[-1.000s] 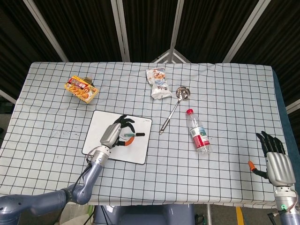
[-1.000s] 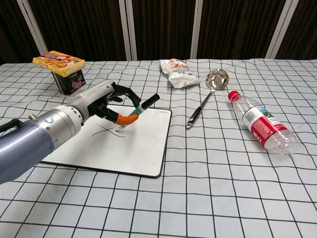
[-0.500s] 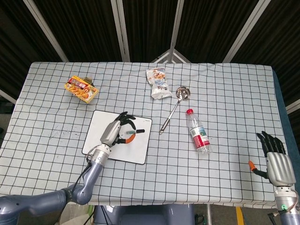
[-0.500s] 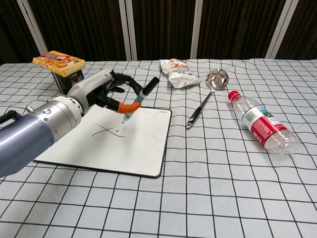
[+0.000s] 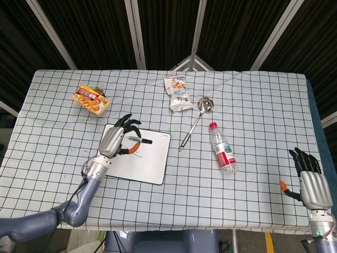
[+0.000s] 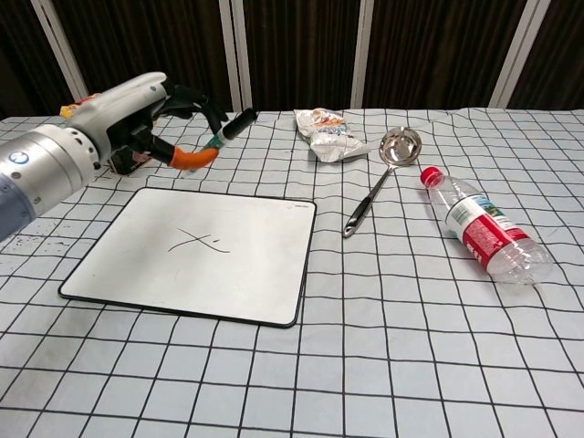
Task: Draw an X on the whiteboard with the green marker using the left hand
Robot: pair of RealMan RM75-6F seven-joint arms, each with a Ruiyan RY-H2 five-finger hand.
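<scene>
My left hand (image 6: 137, 114) holds the green marker (image 6: 224, 131) well above the whiteboard (image 6: 246, 274), with its black cap end pointing right. From the head view the same left hand (image 5: 113, 141) hovers over the whiteboard's (image 5: 152, 163) left part, marker (image 5: 138, 140) in its fingers. A thin dark X-like mark (image 6: 196, 241) is drawn near the board's middle. My right hand (image 5: 311, 182) stays at the table's near right corner, fingers straight and apart, holding nothing.
An orange snack box (image 5: 91, 100) stands behind the board, partly hidden by my left hand in the chest view. A white snack bag (image 6: 327, 133), a metal ladle (image 6: 379, 179) and a lying plastic bottle (image 6: 478, 228) are to the right.
My left hand has lifted the marker off the board and drawn back up and to the left. The X mark now lies uncovered. The right hand has not moved.
</scene>
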